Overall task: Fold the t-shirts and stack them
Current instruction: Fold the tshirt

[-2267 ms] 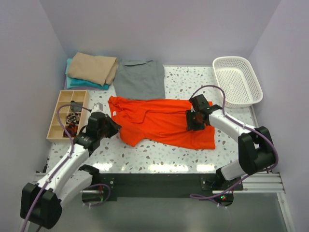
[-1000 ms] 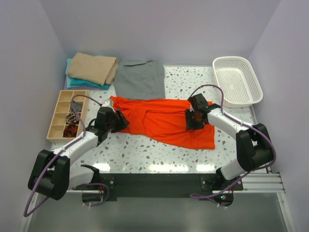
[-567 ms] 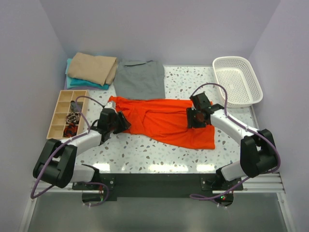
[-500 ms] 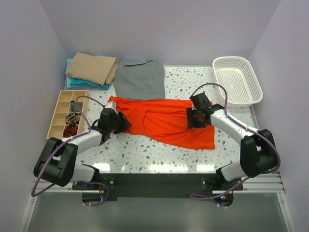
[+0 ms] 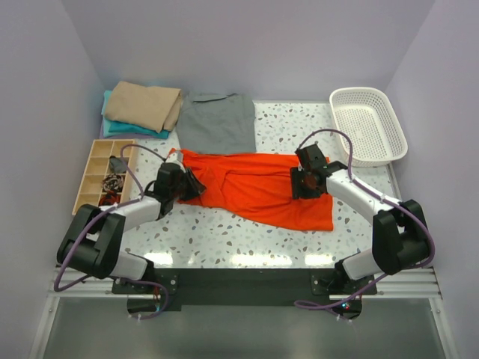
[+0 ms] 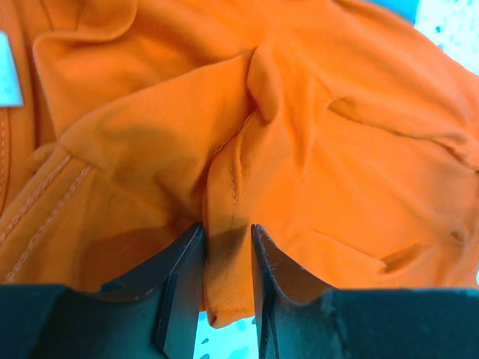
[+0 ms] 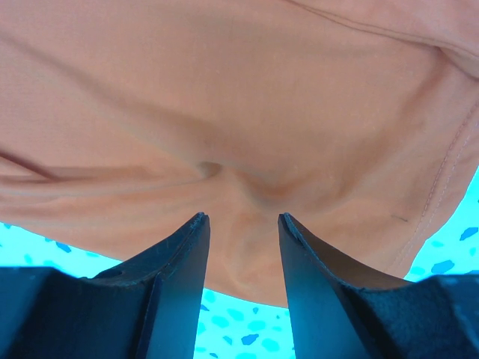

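The orange-red t-shirt (image 5: pixel 254 187) lies spread across the table's middle. My left gripper (image 5: pixel 188 182) is at its left end, closing on a bunched fold of the orange cloth (image 6: pixel 337 149), which fills the gap between its jaws (image 6: pixel 227 239). My right gripper (image 5: pixel 303 183) is on the shirt's right part, its jaws part open at a pucker of cloth (image 7: pixel 224 97) at their tips (image 7: pixel 241 224). The grey t-shirt (image 5: pixel 217 123) lies flat behind the orange one. The folded tan t-shirt (image 5: pixel 144 105) lies on the folded teal one (image 5: pixel 120 129) at the back left.
A white mesh basket (image 5: pixel 369 123) stands at the back right. A wooden compartment tray (image 5: pixel 105 176) with small items sits at the left edge, close to my left arm. Speckled tabletop (image 5: pixel 247 239) shows in front of the orange shirt.
My left gripper has moved right and away from me onto the shirt's left end. The flap that hung toward the front left is gone. My right gripper has barely moved.
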Controlling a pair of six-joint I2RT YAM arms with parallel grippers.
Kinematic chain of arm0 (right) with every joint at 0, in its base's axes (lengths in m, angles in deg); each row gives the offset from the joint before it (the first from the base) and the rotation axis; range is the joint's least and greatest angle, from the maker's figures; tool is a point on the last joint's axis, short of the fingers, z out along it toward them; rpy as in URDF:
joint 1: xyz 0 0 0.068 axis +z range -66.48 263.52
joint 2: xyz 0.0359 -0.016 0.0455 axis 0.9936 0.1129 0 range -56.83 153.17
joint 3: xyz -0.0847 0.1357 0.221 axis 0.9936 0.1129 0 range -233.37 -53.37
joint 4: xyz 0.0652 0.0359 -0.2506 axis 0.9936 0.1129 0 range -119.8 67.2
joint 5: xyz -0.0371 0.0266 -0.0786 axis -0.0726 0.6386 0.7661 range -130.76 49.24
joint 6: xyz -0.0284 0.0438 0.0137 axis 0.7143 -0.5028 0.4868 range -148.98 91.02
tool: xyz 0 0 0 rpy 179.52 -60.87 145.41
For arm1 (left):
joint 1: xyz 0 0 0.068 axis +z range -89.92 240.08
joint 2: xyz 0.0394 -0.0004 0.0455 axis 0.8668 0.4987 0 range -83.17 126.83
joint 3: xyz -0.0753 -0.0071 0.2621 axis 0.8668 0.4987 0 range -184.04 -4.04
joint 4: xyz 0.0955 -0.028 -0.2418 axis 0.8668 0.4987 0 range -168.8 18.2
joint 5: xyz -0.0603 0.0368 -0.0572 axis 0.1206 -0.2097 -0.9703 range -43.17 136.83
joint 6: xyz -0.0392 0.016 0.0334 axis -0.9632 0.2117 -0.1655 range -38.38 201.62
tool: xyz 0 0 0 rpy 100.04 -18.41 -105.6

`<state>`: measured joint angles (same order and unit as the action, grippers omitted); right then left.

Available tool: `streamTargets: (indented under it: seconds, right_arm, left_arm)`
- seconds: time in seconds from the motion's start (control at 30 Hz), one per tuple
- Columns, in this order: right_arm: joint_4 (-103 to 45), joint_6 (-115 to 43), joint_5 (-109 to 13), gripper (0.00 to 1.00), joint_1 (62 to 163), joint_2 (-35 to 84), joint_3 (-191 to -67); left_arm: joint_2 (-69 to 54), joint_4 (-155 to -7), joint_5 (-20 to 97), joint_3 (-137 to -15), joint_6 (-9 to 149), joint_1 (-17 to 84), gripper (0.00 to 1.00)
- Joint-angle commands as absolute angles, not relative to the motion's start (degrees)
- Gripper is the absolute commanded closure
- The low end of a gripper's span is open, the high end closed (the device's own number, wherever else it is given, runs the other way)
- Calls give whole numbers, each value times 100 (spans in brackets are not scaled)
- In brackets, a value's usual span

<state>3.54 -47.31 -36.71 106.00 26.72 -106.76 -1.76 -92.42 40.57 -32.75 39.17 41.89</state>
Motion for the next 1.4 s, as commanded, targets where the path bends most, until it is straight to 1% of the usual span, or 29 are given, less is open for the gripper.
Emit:
streamTargets:
  seconds: [0.0,0.1,0.17,0.2,0.23,0.3,0.33,0.37,0.43,0.53,0.6,0.67,0.7,0.83,1.0,1.1,1.23,1.37]
  right_arm:
    - [439,-4753,-3452,53,10584,2526,-10620]
    - [413,-4770,-3496,53,10584,2561,-10628]
    - [395,-4779,-3514,53,10584,2578,-10628]
    - [395,-4788,-3523,53,10584,2587,-10646]
    - [395,-4779,-3514,53,10593,2579,-10646]
    - [448,-4788,-3435,53,10584,2570,-10646]
    - [457,-4788,-3409,53,10584,2544,-10655]
    - [526,-4796,-3365,53,10584,2526,-10655]
    - [658,-4831,-3163,53,10567,2473,-10690]
    - [878,-4902,-3031,50,10453,2263,-10620]
    - [1089,-5024,-2820,46,10312,2026,-10515]
    - [1255,-5130,-2636,37,10242,1763,-10400]
    - [1309,-5270,-2600,35,10233,1683,-10261]
    - [1450,-5823,-2398,35,10215,1217,-9768]
    - [1775,-6832,-2274,37,10197,471,-9540]
    - [1591,-7544,-2764,37,10197,224,-9067]
    - [1231,-8004,-2785,40,10206,-58,-8581]
    - [993,-8224,-2846,41,10206,-50,-8291]
  left_arm:
    - [-547,-9216,4085,-3621,3961,4128,64]
    - [-661,-9172,4147,-3612,4014,4128,65]
    - [-592,-9233,4130,-3612,4032,4128,69]
    - [-539,-9285,4051,-3603,4032,4128,73]
    - [-434,-9338,4024,-3586,4014,4128,83]
    - [-285,-9514,3910,-3577,3996,4119,90]
    - [-249,-9558,3892,-3586,3979,4119,98]
    - [-196,-9602,3866,-3603,3979,4119,100]
    - [-108,-9611,3831,-3647,3988,4119,100]
    - [-108,-9620,3769,-3682,4023,4110,100]
    - [-195,-9506,3769,-3709,4049,4101,100]
    - [-301,-9305,3821,-3726,4110,4093,100]
    - [-449,-9234,3857,-3726,4128,4101,100]
    - [-906,-8751,4015,-3796,4242,4092,100]
    - [-1644,-8153,4103,-3753,4278,4092,100]
    - [-1900,-8011,4068,-3709,4313,4092,100]
    - [-2111,-7888,4068,-3682,4313,4092,100]
    - [-2322,-7467,3998,-3691,4330,4092,100]
